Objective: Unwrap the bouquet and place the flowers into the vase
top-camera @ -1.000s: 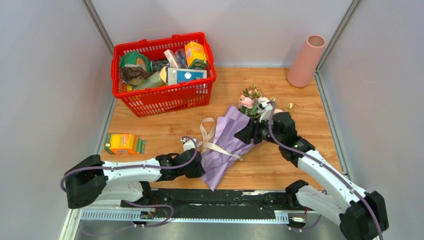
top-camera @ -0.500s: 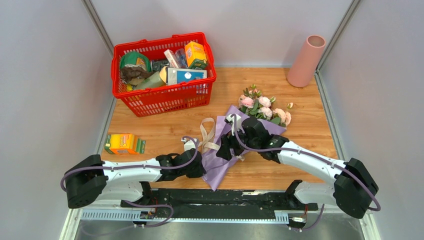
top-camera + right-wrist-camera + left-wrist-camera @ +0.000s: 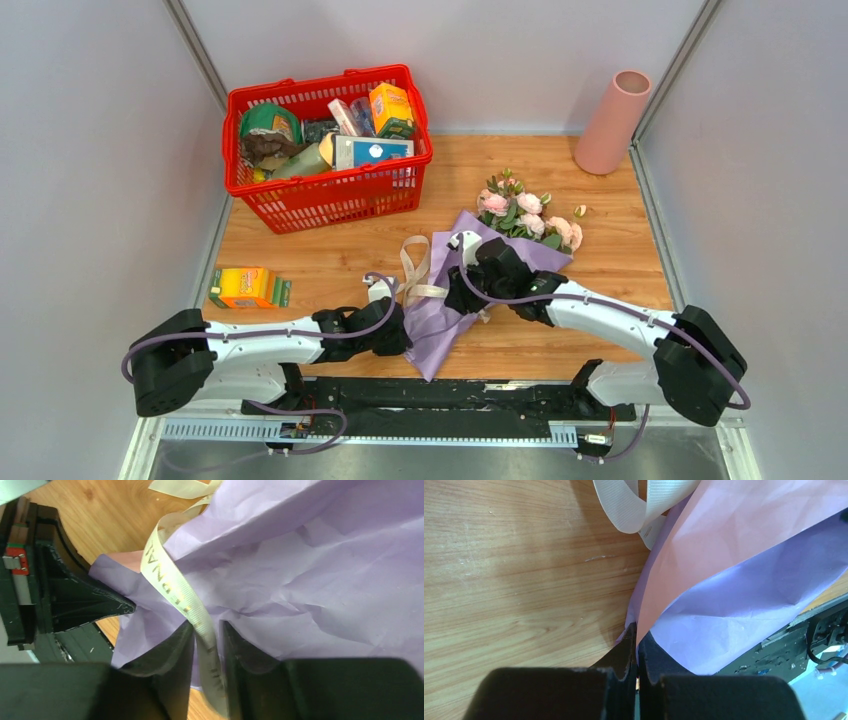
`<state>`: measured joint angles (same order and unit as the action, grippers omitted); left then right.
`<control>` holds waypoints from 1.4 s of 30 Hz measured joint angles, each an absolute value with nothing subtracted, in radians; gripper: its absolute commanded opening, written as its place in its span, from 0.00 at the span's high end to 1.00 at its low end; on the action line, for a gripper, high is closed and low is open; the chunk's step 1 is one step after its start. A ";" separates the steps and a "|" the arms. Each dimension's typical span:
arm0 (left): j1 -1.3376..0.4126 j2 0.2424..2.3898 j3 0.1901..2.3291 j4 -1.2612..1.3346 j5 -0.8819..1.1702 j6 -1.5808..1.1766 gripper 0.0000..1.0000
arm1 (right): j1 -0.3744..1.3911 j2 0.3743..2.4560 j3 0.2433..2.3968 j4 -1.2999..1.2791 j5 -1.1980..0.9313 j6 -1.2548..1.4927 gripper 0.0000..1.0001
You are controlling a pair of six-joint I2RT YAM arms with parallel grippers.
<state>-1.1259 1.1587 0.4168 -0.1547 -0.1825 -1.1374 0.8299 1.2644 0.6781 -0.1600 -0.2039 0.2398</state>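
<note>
You are keeping your left claw (image 3: 399, 336) where it was a second ago, low on the counter (image 3: 320, 262) at the near left corner of the bouquet (image 3: 433, 350), its fingers pressed together on the edge of the lilac paper (image 3: 724, 610), with the pink inner face showing just above the pinch. Your right claw (image 3: 463, 296) is the one that is changing: a second ago it was sitting up at the bloom end, hiding part of the flowers (image 3: 527, 215), and now it is lying across the middle of the wrap, well nearer your left claw, with all the roses in plain view again. In the right wrist view its fingers are standing a little apart, and the cream ribbon (image 3: 172, 577) is running down between them over the crumpled paper; they are not closed flat on it. The bouquet itself is lying where it lay before, slanted on the counter with the blooms pointing toward the far right and the ribbon loops trailing off its left side. The vase (image 3: 612, 122) is standing at the far right corner, well apart from the bouquet and unmoved. The red basket (image 3: 330, 86) at the far left and the orange box (image 3: 245, 287) by the left wall are staying as they were.
</note>
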 measured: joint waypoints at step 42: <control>-1.126 1.119 0.403 -0.252 -0.319 -1.290 1.00 | 0.266 0.942 1.101 -0.412 0.004 0.318 1.00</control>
